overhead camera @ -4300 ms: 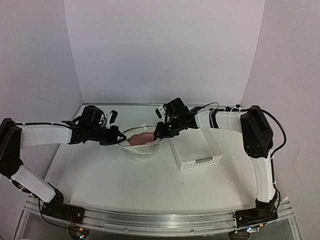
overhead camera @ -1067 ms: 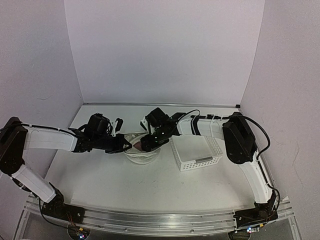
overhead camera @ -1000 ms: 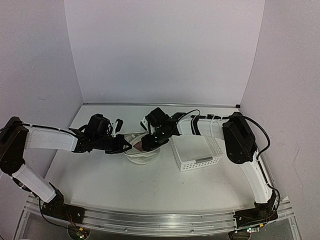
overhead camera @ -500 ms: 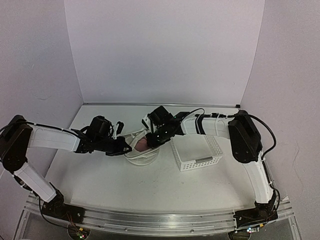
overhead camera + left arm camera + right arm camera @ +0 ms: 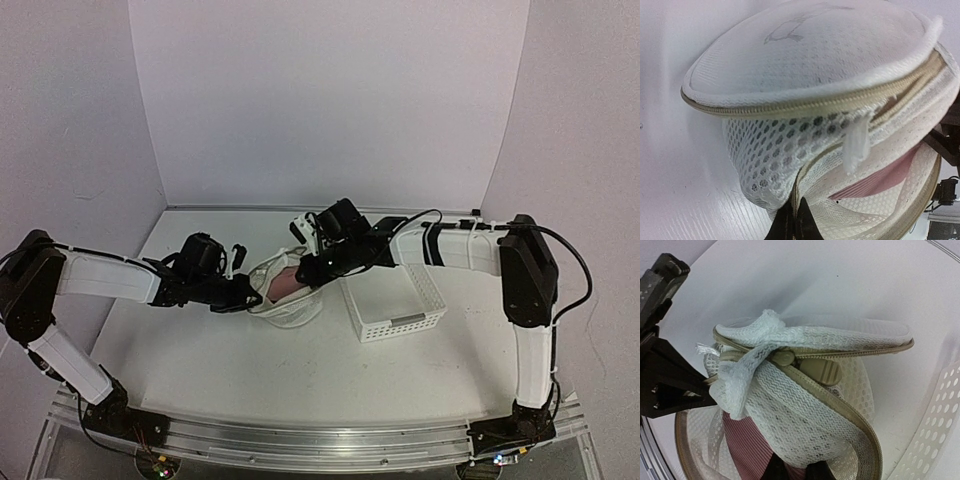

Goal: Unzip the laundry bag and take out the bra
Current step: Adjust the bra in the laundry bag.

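The white mesh laundry bag (image 5: 284, 293) stands mid-table, its lid tilted up and the tan zip partly open. My left gripper (image 5: 246, 291) is shut on the bag's lower rim at its left side, with the fingertips (image 5: 795, 226) pinching mesh and zip edge. My right gripper (image 5: 314, 269) is shut on the pink cloth at the bag's right side. The tan zip pull (image 5: 816, 370) lies just above it. A pinkish ribbed part of the bra (image 5: 283, 284) shows inside the opening in both wrist views (image 5: 880, 177) (image 5: 747, 445). Yellow cups and black straps are hidden.
A white lattice plastic basket (image 5: 396, 297) stands right of the bag, almost touching it; its wall shows in the right wrist view (image 5: 935, 440). The left gripper's black body (image 5: 665, 375) is close to the lid. Walls enclose the table at the back and both sides.
My right gripper has moved up and to the right with the pink cloth. More of the pink part shows. The left gripper has held its place on the rim.
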